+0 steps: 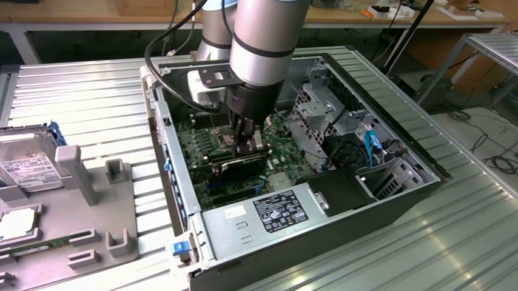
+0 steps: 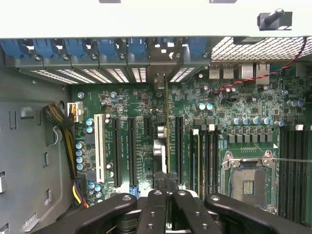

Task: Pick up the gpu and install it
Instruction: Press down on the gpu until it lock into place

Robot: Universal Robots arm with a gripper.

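Note:
The gpu point(image 1: 240, 165) stands on edge inside the open computer case point(image 1: 182, 200), low over the green motherboard point(image 1: 194, 145). My gripper point(image 1: 247, 144) reaches down from above and is shut on the card's top edge. In the wrist view the gpu point(image 2: 166, 126) is seen edge-on as a thin line running between the black expansion slots point(image 2: 130, 151) toward the rear bracket openings point(image 2: 161, 78). The gripper point(image 2: 166, 195) is clamped on it, black fingers point(image 2: 185, 204) pressed to either side. I cannot tell whether its connector sits in a slot.
A power supply point(image 1: 271, 212) fills the case's near corner and a drive cage point(image 1: 319, 112) stands on the exterior view's right. The bare CPU socket point(image 2: 246, 180) lies beside the slots. A hard drive point(image 1: 28, 163) and grey fixtures point(image 1: 77, 176) sit outside the case.

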